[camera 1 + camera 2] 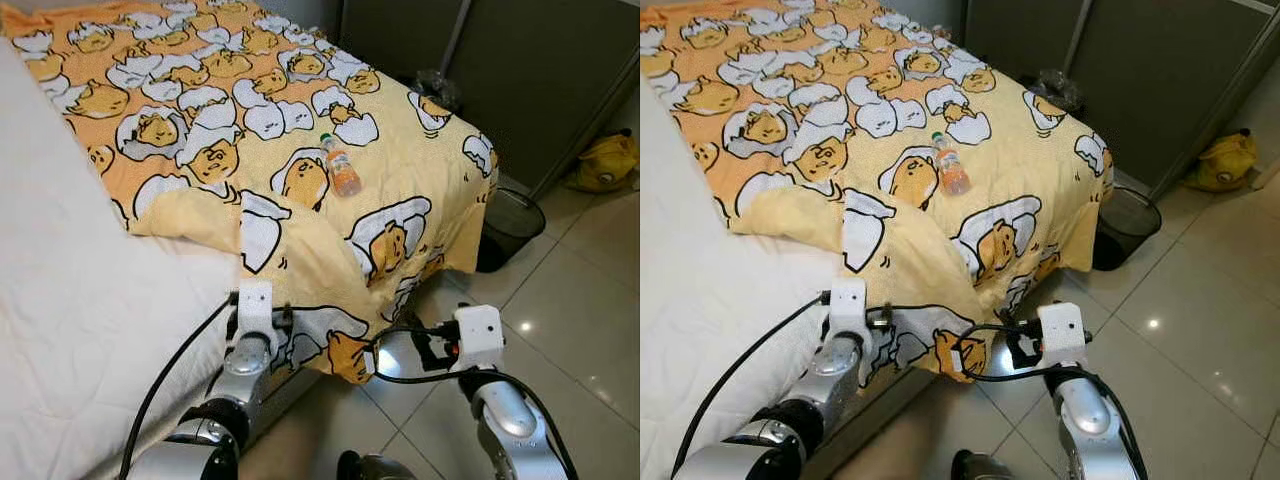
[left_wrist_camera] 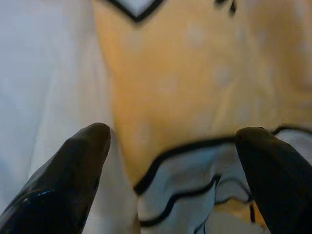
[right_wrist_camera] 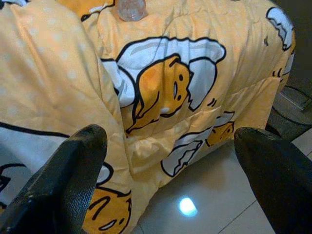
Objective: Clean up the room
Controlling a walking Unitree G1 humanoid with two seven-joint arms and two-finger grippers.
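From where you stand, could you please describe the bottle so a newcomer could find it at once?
Start at the bed with the yellow cartoon blanket. The bottle lies on its side on that blanket, toward the foot of the bed. It is small, clear plastic with orange contents and a green cap, the only loose item there.

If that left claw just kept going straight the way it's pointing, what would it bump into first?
Most likely the yellow blanket. The open left gripper points right at its edge, where it overlaps the white sheet, and looks very close already, though exact depth is hard to judge.
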